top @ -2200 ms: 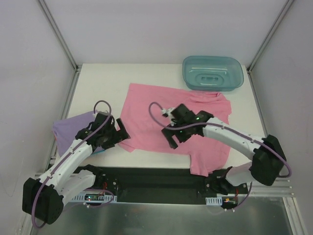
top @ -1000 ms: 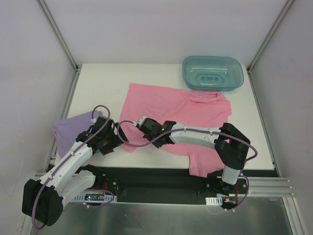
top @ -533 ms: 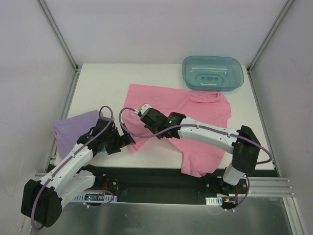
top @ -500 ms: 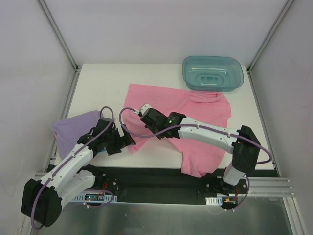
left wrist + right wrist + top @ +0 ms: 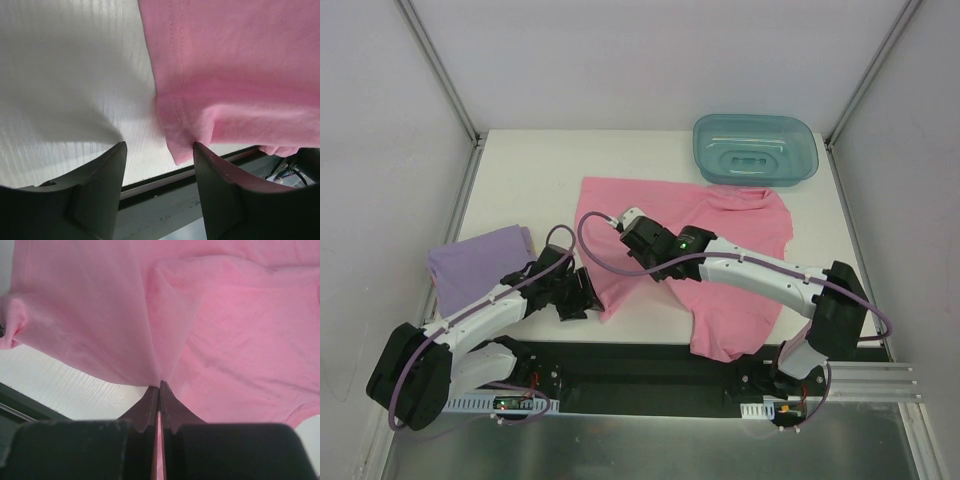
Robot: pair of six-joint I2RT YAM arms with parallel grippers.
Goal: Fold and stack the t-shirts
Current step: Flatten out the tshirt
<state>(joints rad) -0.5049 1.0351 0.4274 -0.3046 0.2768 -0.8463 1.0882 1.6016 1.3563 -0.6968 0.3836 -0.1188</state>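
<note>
White bench (image 5: 520, 190) between pale walls carries 2 tees. Right tool (image 5: 159, 386) pinches the pink tee (image 5: 740, 225); left tool (image 5: 157, 165) gapes at its hem.

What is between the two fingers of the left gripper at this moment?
In the left wrist view, mostly bare white table. The hem corner of the pink t-shirt reaches in beside one finger of the left gripper, not yet pinched.

From overhead you can't see the right gripper's (image 5: 638, 243) fingertips, buried in the pink t-shirt (image 5: 720, 240); wrist views crop that t-shirt
</note>
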